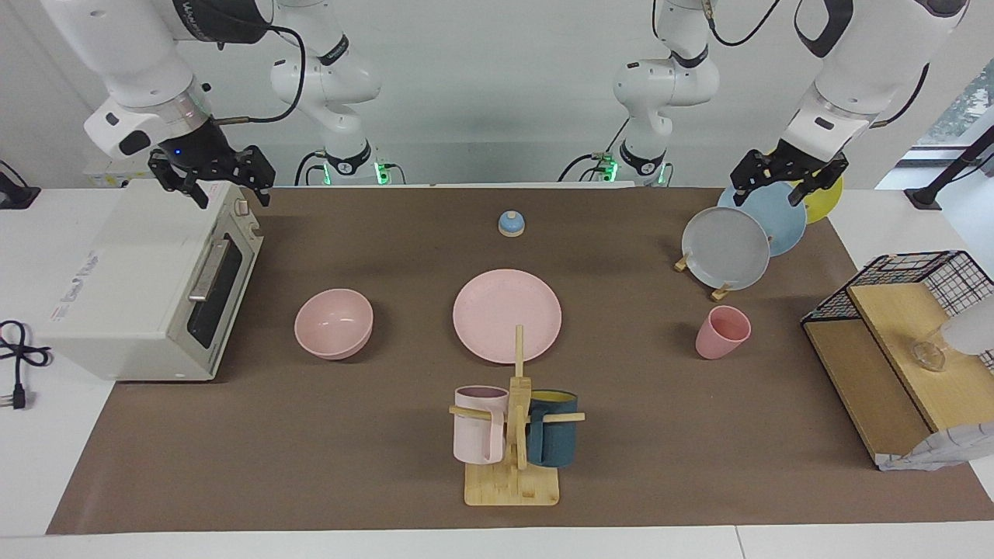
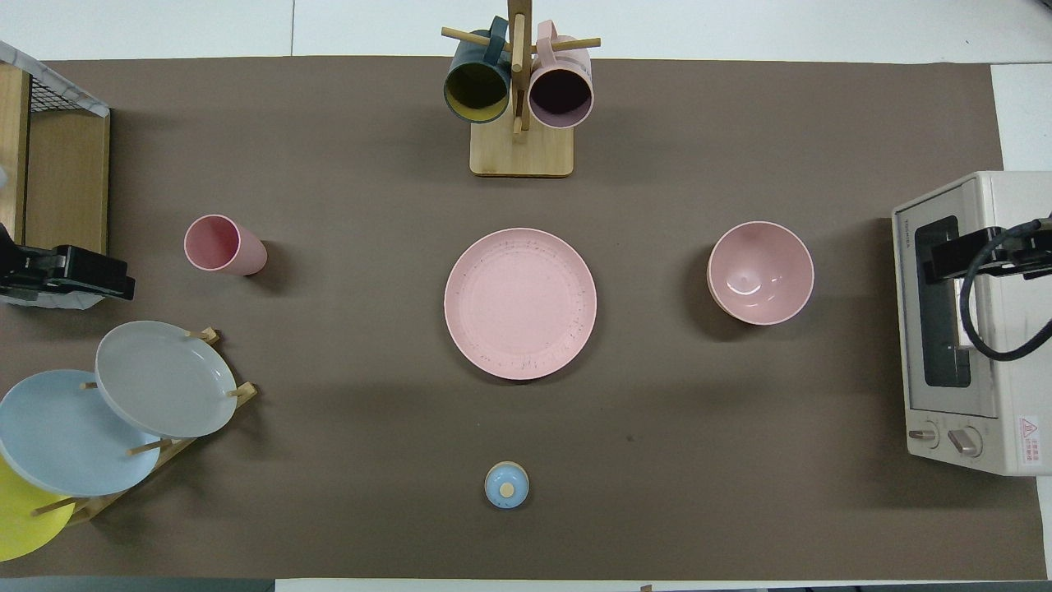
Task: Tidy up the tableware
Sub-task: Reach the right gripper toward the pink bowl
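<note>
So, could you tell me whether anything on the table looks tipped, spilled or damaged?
Nothing stands out: the pale-pink flat plate, pale-pink deep bowl and pale-pink tapered cup all sit upright and apart on the brown mat.

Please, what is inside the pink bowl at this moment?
The pink bowl holds nothing: in the overhead view its inner wall and bottom are all visible, with only a small light reflection. What lies beneath it on the brown mat is covered.
</note>
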